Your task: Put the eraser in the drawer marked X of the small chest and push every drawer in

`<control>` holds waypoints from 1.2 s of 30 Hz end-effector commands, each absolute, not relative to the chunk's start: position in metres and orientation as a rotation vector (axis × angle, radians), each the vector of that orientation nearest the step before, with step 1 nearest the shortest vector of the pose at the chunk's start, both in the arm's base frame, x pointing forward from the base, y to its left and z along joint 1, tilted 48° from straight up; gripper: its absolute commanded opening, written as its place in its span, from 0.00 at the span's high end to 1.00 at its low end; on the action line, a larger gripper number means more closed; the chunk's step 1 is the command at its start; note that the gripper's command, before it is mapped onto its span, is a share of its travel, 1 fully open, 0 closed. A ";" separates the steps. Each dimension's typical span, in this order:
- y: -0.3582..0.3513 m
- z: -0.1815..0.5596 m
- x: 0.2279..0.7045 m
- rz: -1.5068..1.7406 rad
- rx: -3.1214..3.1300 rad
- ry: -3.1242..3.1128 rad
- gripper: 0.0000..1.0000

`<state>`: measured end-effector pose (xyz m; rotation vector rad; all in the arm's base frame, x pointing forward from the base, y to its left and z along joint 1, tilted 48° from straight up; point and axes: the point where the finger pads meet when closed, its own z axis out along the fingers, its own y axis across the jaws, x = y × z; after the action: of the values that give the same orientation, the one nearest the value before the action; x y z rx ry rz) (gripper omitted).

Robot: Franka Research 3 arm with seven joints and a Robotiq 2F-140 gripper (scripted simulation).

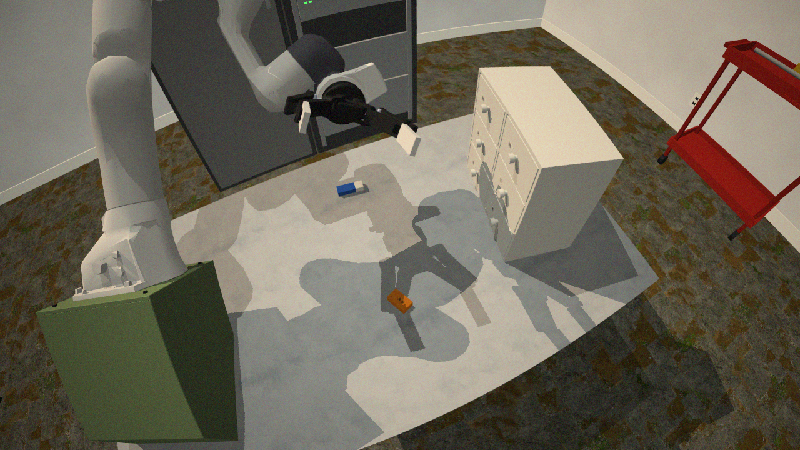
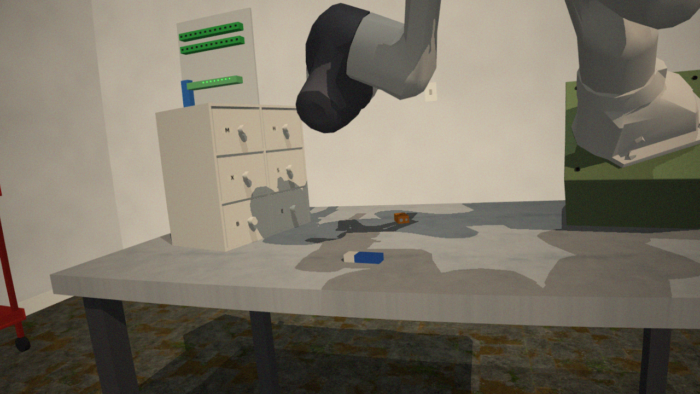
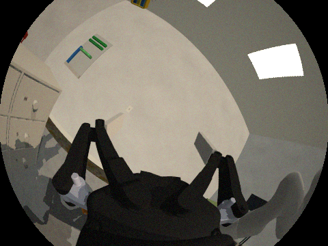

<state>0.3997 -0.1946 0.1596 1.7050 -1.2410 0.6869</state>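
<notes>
Top view: the arm rises from its green pedestal (image 1: 139, 358) at the near-left corner of the tabletop (image 1: 313, 358), runs up out of frame, and comes back down with the forearm bent toward the chest. The end effector (image 1: 357, 129) hangs high above the far part of the tabletop, well apart from everything on it. Its two fingers are spread to their full width with nothing between them; one pale pad (image 1: 304, 116) sits toward the pedestal side, the other (image 1: 408, 139) points toward the small chest (image 1: 550, 150).

The eraser (image 1: 350, 187), blue with a white end, lies flat on the tabletop below and slightly nearer than the wrist, well apart from the chest. An orange block (image 1: 399, 300) lies further toward the near edge, among the arm's shadow.

In the exterior view the dark wrist joint (image 2: 332, 68) fills the upper centre and hides the fingers. The eraser (image 2: 363, 257) rests near the front edge of the tabletop (image 2: 196, 279). The chest (image 2: 188, 176) stands upright at the left end, all six drawer fronts flush; the drawer marked X (image 2: 233, 177) is the left one of the middle row.

The wrist view looks mostly at wall and ceiling, with both fingers splayed wide and part of the chest (image 3: 23, 109) at the left edge.
</notes>
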 end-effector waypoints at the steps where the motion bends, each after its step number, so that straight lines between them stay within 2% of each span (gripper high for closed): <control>1: -0.193 0.152 0.379 0.439 1.796 -1.143 0.00; 6: -0.193 0.152 0.379 0.439 1.796 -1.143 0.00; 7: -0.187 0.144 0.360 0.277 1.852 -1.145 0.00; 13: -0.187 0.144 0.360 0.277 1.852 -1.145 0.00; 14: -0.177 0.137 0.344 0.119 1.919 -1.145 0.00; 20: -0.177 0.137 0.344 0.119 1.919 -1.145 0.00; 21: -0.165 0.131 0.331 -0.032 1.996 -1.144 0.00; 27: -0.165 0.131 0.331 -0.032 1.996 -1.144 0.00; 28: -0.149 0.125 0.321 -0.174 2.083 -1.140 0.00; 34: -0.149 0.125 0.321 -0.174 2.083 -1.140 0.00; 35: -0.132 0.121 0.315 -0.304 2.180 -1.134 0.00; 36: -0.132 0.121 0.315 -0.304 2.180 -1.134 0.00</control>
<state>0.3208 -0.1450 0.1248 2.0346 -1.2590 -0.1224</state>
